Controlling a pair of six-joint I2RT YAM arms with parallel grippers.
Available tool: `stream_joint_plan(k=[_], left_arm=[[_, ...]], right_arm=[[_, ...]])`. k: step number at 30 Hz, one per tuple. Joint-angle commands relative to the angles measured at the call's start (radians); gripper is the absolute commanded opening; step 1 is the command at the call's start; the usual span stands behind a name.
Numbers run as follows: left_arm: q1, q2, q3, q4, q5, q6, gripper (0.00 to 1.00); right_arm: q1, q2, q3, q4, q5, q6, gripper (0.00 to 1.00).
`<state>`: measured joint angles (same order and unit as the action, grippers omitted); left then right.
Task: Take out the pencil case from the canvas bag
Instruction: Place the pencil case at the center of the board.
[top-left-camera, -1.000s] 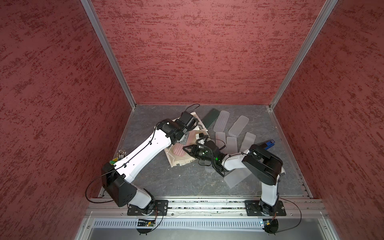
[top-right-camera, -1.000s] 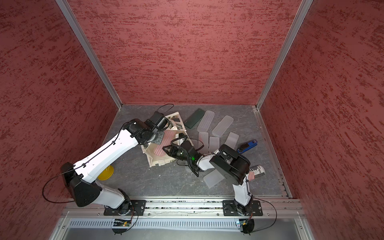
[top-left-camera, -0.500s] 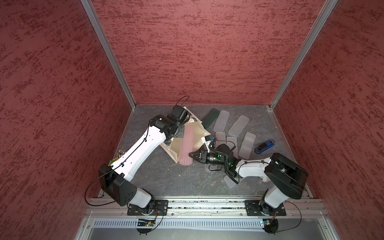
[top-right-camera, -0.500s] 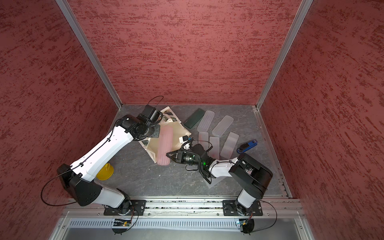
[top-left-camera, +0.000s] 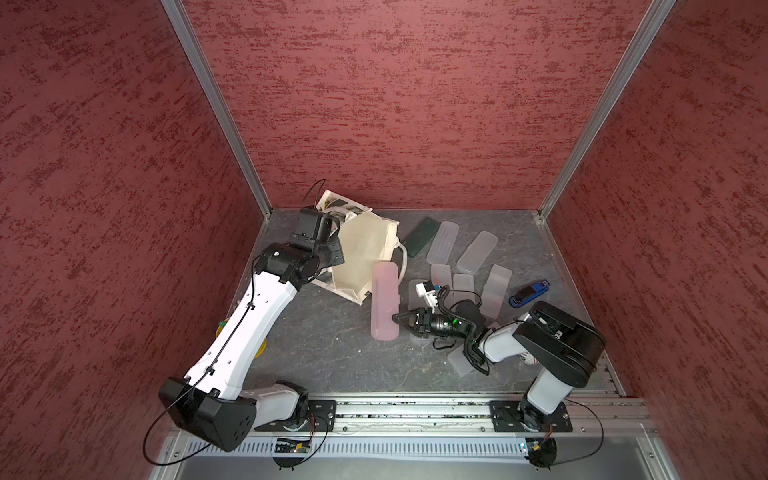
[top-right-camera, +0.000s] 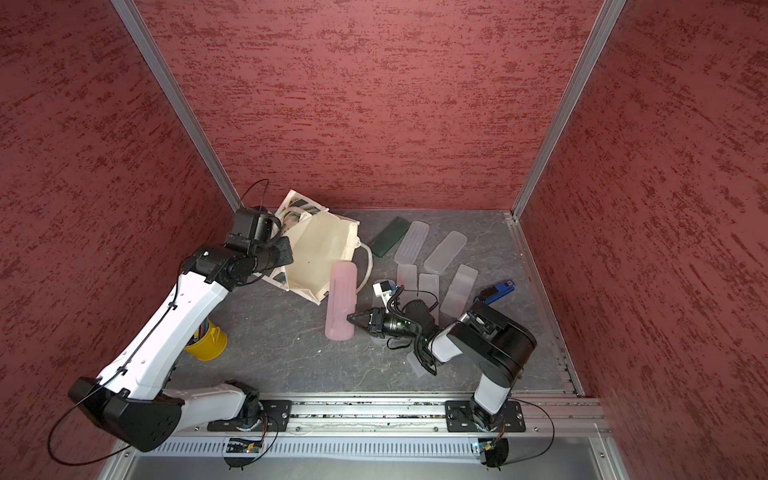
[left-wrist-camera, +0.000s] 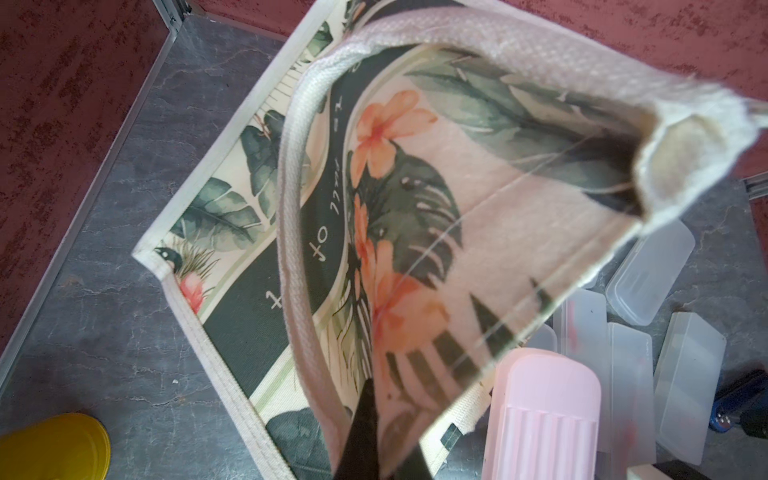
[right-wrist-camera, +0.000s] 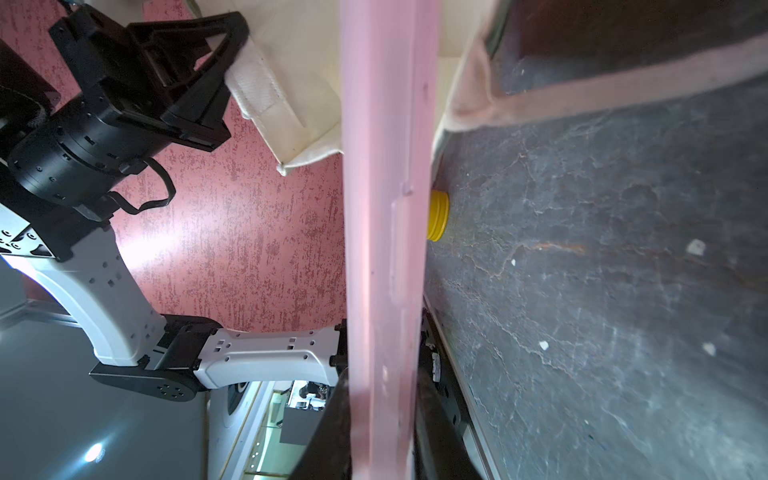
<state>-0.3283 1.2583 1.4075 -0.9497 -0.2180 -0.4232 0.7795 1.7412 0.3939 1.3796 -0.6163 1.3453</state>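
Within red walls, on the grey floor, the canvas bag is pinched at its rim by the left gripper; the pink pencil case, just outside, is clamped by the right gripper.

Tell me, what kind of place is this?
Probably a robot test booth, not a home: red walls box in a grey table, two robot arms stand bolted to a metal rail, and clear cases lie scattered beside a canvas bag.

Grey marbled tabletop bears canvas bag, frosted cases, green case, yellow cup.
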Motion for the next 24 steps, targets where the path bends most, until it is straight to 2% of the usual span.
stream_joint_plan(k=[1,4,8,11,14,18,21,24], left_arm=[[0.032,-0.049,-0.012,0.116,-0.003,-0.032,0.0],[0.063,-0.081,-0.03,0.142,-0.001,-0.038,0.0],[0.108,-0.111,-0.042,0.154,0.024,-0.053,0.0],[0.13,-0.132,-0.061,0.191,0.059,-0.056,0.0],[0.144,-0.142,-0.073,0.277,0.147,-0.041,0.0],[0.185,-0.128,-0.038,0.303,0.209,-0.076,0.0],[0.232,-0.125,-0.039,0.37,0.334,-0.134,0.0],[0.269,-0.124,-0.036,0.405,0.388,-0.178,0.0]], right_arm=[[-0.011,0.024,-0.016,0.22,-0.019,0.073,0.22],[-0.011,-0.018,-0.02,0.117,0.002,0.013,0.21],[-0.021,-0.115,0.013,-0.155,0.034,-0.11,0.22],[-0.044,-0.143,0.016,-0.215,0.033,-0.139,0.24],[-0.087,-0.141,-0.009,-0.19,0.013,-0.117,0.24],[-0.133,-0.13,-0.004,-0.218,0.003,-0.119,0.23],[-0.149,-0.127,0.057,-0.362,0.03,-0.19,0.24],[-0.15,-0.124,0.144,-0.554,0.088,-0.281,0.24]])
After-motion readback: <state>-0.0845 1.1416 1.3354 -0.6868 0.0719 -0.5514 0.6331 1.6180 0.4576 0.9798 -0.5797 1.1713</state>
